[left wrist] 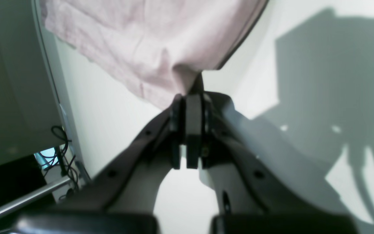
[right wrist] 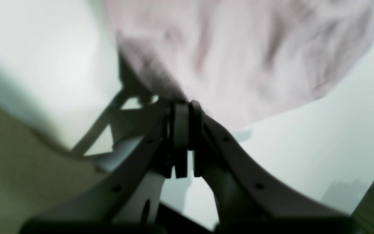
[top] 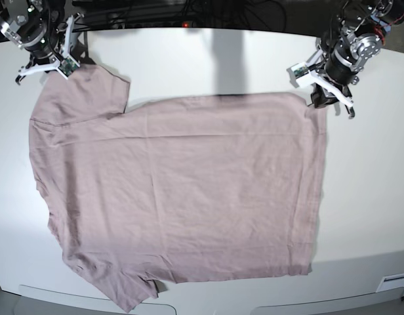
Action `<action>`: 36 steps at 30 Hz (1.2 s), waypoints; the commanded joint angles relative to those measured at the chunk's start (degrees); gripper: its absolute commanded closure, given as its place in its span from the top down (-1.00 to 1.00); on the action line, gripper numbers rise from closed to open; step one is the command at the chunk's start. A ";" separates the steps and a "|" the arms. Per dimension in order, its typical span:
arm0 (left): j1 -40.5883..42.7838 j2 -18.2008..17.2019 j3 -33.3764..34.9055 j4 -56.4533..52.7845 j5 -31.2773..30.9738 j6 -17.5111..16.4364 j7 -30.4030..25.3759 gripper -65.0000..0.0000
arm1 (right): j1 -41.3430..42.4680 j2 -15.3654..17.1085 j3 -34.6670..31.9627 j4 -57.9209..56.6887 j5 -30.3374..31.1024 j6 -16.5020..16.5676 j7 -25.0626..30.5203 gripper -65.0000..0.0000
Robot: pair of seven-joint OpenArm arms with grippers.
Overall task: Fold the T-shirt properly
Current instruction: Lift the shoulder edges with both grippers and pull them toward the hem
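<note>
White tabletop (top: 208, 59) fills your base view, and on it you have one T-shirt (top: 182, 197), dusty pink, spread flat with its two sleeves toward that view's left and its hem toward the right. You have two grippers at the far edge: the right gripper (top: 56, 65) sits at the upper sleeve's corner, and the left gripper (top: 318, 95) sits at the far hem corner. From your left wrist camera, the two fingers (left wrist: 193, 113) are pressed together with a pinch of the pink cloth between their tips, the fabric rising away from them above the pale surface. From your right wrist camera, blurred, that gripper's two fingers (right wrist: 181, 130) are likewise clamped together on the shirt's edge.
</note>
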 commanded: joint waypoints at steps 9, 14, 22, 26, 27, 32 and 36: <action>-1.03 -0.87 -0.33 0.61 5.14 8.02 -0.04 -1.00 | 4.24 0.81 1.22 2.93 -0.07 -4.96 -2.14 -1.00; -2.91 -0.85 -0.33 0.61 4.92 8.02 -0.07 -1.00 | 12.04 -0.59 1.20 2.84 3.54 -5.62 -2.62 -1.00; -8.09 -0.83 -0.33 0.61 4.48 8.02 0.33 -1.00 | 20.50 -2.36 1.20 1.03 6.34 -5.55 -2.97 -1.00; -11.06 -0.83 -0.33 0.61 2.25 8.02 0.33 -1.00 | 24.09 -2.36 1.20 -2.56 6.58 -5.51 -2.91 -1.00; -11.76 -0.85 -0.33 0.61 0.79 8.02 0.33 -1.00 | 25.20 -2.36 1.18 -4.39 6.84 -5.14 -2.80 -1.00; -14.56 -0.85 -0.33 0.57 -4.28 8.00 0.31 -1.00 | 31.98 -2.38 1.14 -15.50 8.52 -1.07 -1.36 -1.00; -15.89 -0.83 -0.33 0.50 -7.65 8.00 0.13 -1.00 | 37.03 -2.38 1.14 -20.52 8.50 1.77 -1.36 -1.00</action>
